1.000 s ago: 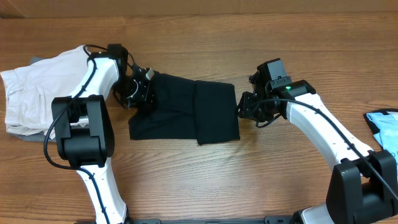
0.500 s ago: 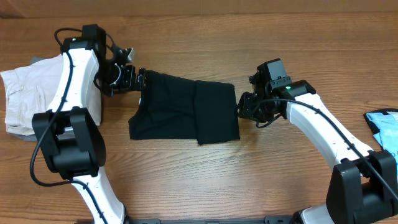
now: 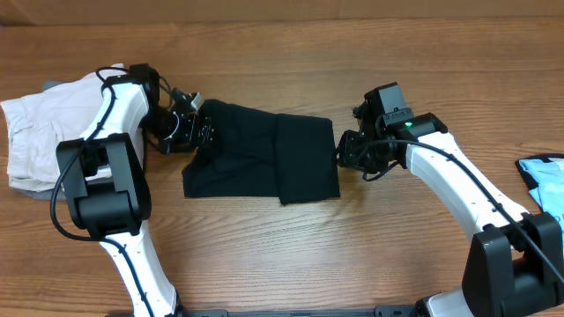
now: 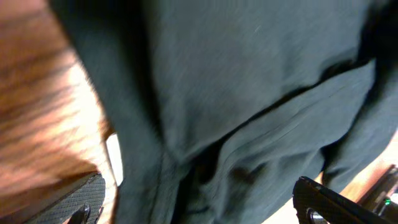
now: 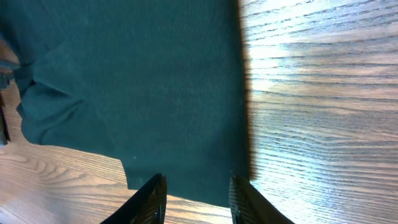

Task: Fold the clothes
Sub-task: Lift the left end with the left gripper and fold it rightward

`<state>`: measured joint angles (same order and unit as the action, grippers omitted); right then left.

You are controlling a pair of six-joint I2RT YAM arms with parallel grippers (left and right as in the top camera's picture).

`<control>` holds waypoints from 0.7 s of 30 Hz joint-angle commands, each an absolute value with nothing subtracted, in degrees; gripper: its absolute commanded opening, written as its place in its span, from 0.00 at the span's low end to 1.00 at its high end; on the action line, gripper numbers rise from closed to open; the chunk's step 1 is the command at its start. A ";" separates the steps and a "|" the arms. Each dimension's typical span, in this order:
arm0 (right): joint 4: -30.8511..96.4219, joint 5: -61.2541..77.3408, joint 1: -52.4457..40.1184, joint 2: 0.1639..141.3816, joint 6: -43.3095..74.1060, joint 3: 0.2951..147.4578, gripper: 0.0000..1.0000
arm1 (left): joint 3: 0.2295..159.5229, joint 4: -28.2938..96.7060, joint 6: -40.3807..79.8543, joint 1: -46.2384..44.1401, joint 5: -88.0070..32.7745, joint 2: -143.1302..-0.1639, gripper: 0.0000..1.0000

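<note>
My left gripper point(image 3: 190, 126) sits with its jaws spread wide over the upper outer corner of the black garment point(image 3: 260, 158). The wrist camera is filled with dark cloth and a stitched seam, so I am above the fabric, not pinching it. My right gripper point(image 5: 196, 186) is at the opposite short edge, its fingers point(image 5: 152, 193) only a little apart and hovering above the hem. The garment lies flat between my two hands on the wooden table point(image 3: 370, 264), and the part nearer my right hand is already doubled over.

I judge the next move to be one more fold. To do it well I should drop my left jaws low enough to catch every layer at the corner, then close just inside the seam, where the cloth is thicker and less likely to slip. My right hand should pin its edge so the pile does not drag.

Behind my left arm lies a beige garment point(image 3: 35, 141), and far beyond my right hand a light blue cloth point(image 3: 542, 172). Both are well clear.
</note>
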<state>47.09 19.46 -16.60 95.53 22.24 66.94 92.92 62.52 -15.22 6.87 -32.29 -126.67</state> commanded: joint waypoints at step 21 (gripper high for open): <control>47.11 19.09 -16.64 95.81 22.02 66.76 0.37 | 87.66 59.96 -16.53 2.13 -36.16 -132.86 0.12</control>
<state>47.20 19.44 -16.60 95.53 22.22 66.94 89.17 60.20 -17.78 2.59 -40.23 -129.82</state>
